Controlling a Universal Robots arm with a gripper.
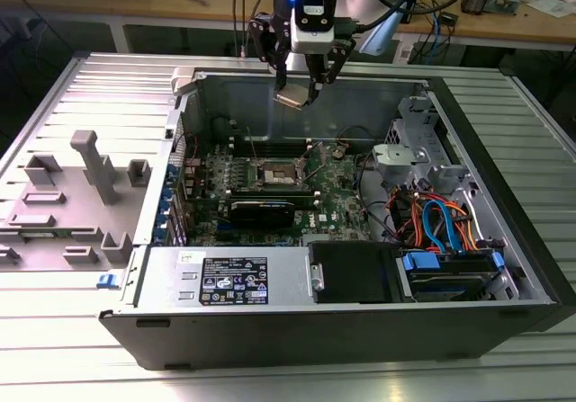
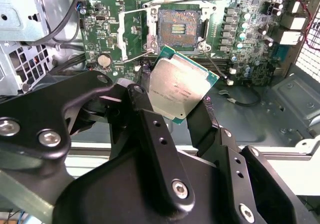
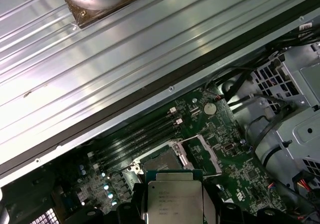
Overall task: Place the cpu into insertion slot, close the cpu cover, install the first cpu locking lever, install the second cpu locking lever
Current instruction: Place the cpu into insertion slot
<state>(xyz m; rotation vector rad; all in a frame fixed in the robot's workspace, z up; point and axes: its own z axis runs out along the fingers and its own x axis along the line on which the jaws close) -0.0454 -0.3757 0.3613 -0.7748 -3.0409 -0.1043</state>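
The claw (image 1: 295,89) is closed on the cpu (image 2: 180,86), pinching it by two opposite edges. That leaves the metal top and the underside free, so the chip could go down flat. The claw hangs high over the open case (image 1: 270,326), which lies on its side on the counter (image 1: 54,357) with the board facing up. The cpu sits between the fingertips (image 2: 207,106), somewhat tilted and turned corner-on to the socket in the second wrist view. The slot (image 2: 179,29) lies below and well apart from the chip, its dark centre bare. The cover (image 2: 121,29) stands swung open at one side of the slot, and a thin lever (image 2: 135,56) beside it looks released, so nothing blocks the way down. The chip is judged not yet seated.
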